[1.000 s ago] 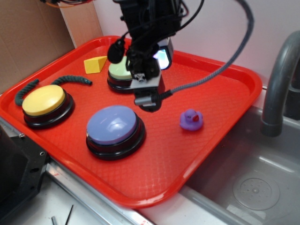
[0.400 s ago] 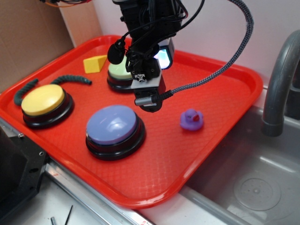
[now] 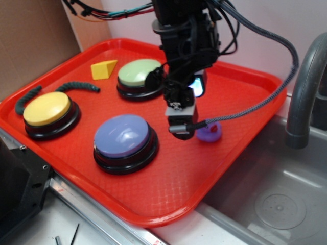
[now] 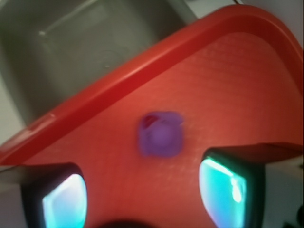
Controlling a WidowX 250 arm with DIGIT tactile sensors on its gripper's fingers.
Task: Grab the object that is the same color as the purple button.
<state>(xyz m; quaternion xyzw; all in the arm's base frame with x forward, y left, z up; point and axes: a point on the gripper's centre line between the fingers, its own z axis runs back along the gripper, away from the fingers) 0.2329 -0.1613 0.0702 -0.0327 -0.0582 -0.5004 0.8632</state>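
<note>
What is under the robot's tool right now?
Under the tool lies bare red tray, with the purple duck just ahead of its open fingers. From the side, the tool covers part of the duck.

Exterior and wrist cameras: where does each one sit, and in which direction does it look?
Exterior: off the robot, above the near edge of the red tray, looking down across it; the arm and gripper show.
Wrist: on the arm, looking down between two fingers at the tray and the sink beyond.
Shared: the purple duck, lying free on the tray.
</note>
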